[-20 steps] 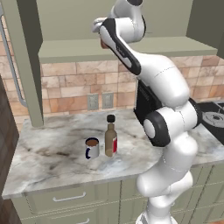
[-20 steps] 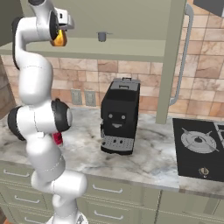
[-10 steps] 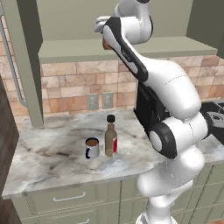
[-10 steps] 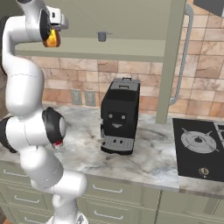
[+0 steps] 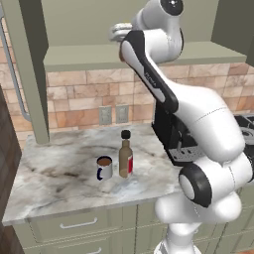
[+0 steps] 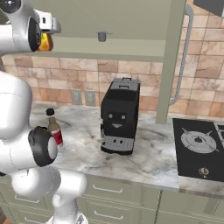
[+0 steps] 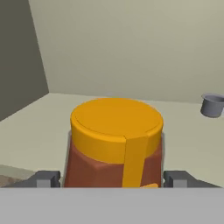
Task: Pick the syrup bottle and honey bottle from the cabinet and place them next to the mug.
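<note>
Looking down my hand cam, the gripper (image 7: pixel 113 177) has a finger tip on each side of the honey bottle (image 7: pixel 116 144), snug against its amber body just under the orange cap, so I'd call that clamped on it. It's up at the cabinet (image 7: pixel 131 48), with the pale shelf board under and behind the bottle, and a small grey measuring cup (image 7: pixel 212 105) sitting well off to one side on that same shelf. From the right base cam I can see the honey bottle (image 6: pixel 45 42) peeking out beside the wrist, at about shelf height, near the cabinet's (image 6: pixel 131 48) front edge. Down on the marble counter (image 5: pixel 59 168) the syrup bottle (image 5: pixel 126 155) is standing upright just beside the mug (image 5: pixel 104 167), on its right from the left base cam. A black coffee machine (image 6: pixel 120 116) sits further along, and a stovetop (image 6: pixel 199 146) past that
</note>
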